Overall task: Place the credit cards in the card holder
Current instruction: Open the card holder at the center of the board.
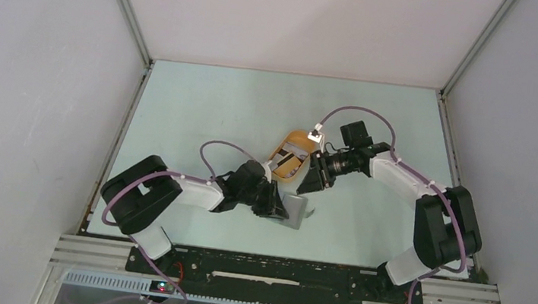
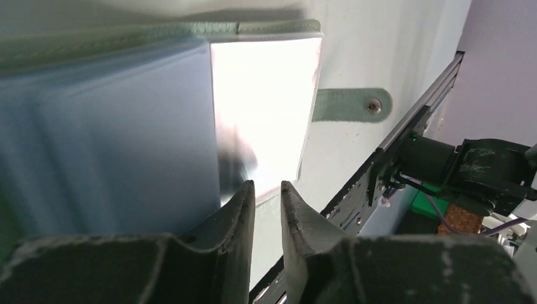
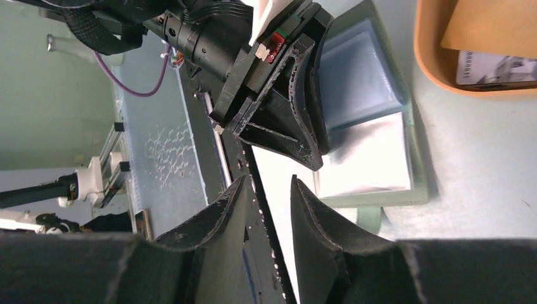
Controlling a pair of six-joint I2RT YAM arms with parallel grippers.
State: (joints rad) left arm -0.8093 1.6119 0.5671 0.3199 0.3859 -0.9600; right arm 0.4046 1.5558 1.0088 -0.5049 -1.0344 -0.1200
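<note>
The card holder lies open on the table, a grey-green wallet with clear sleeves and a snap tab. My left gripper reaches it from the left. Its tips rest at the edge of a glossy sleeve, jaws a narrow gap apart with nothing between them. My right gripper hovers just beyond the wallet, open and empty. The credit cards sit in the orange tray: a tan one and a whitish one.
The orange oval tray's rim lies close beside the wallet's far side. The left arm's gripper body covers part of the wallet. The black base rail runs along the near table edge. White walls enclose the table.
</note>
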